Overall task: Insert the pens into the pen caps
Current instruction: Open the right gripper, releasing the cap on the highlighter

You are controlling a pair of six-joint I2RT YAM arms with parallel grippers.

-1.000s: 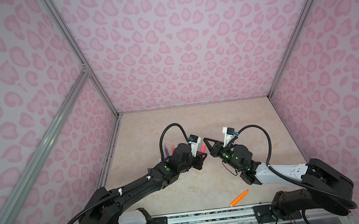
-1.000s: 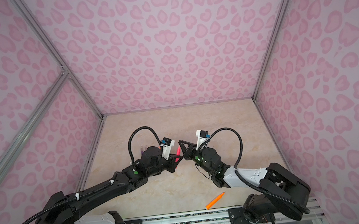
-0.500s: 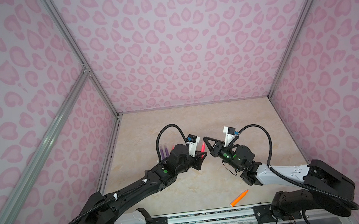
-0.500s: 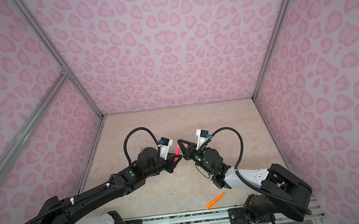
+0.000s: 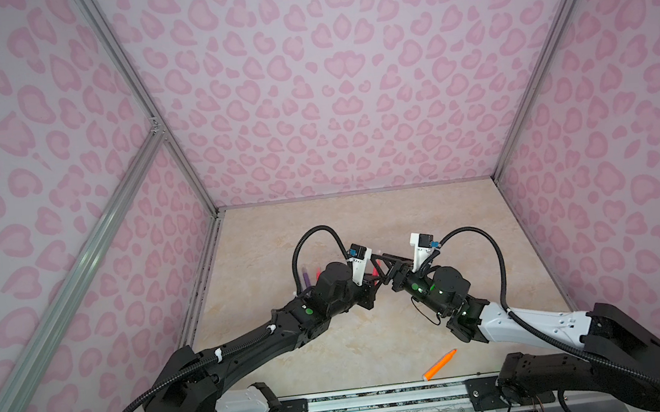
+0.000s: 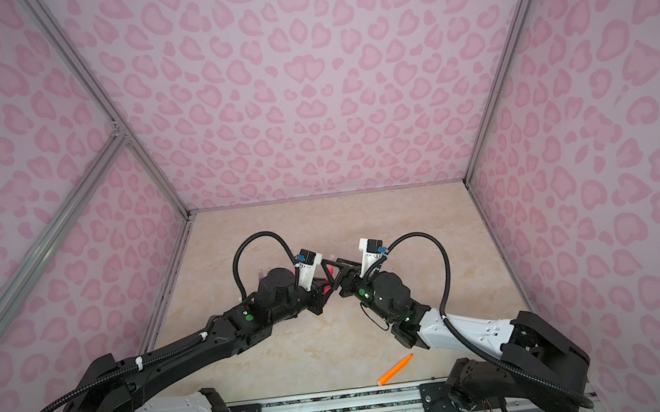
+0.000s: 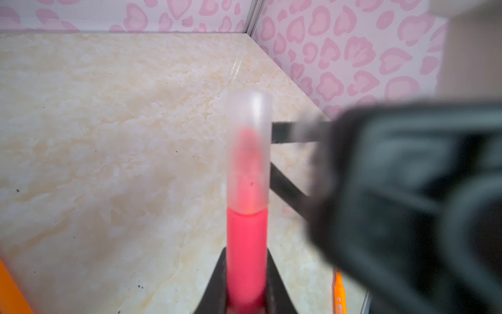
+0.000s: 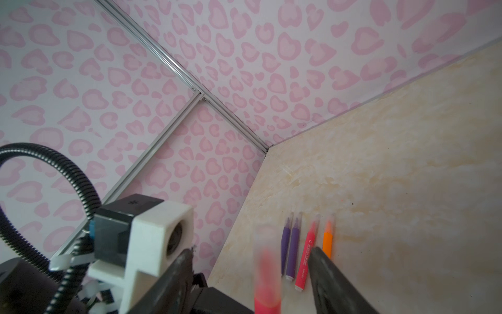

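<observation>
My left gripper (image 7: 245,261) is shut on a pink-red pen (image 7: 245,250) that points away from it. A clear pen cap (image 7: 248,152) sits over the pen's tip. My right gripper (image 8: 250,251) is open, its two dark fingers (image 8: 326,271) standing either side of the capped tip (image 8: 267,244) without touching it. In both top views the grippers meet nose to nose above mid-table, left (image 5: 370,284) and right (image 5: 379,268). An uncapped orange pen (image 5: 440,364) lies near the front edge.
Two purple pens (image 8: 290,244), a pink-red pen (image 8: 307,258) and an orange pen (image 8: 328,239), each with a clear cap on, lie side by side near the left wall (image 5: 200,296). Patterned walls close three sides; a metal rail (image 5: 382,398) runs along the front.
My right gripper has opened and let go of the cap, which stays on the pen's tip. The left gripper still holds the pen.
</observation>
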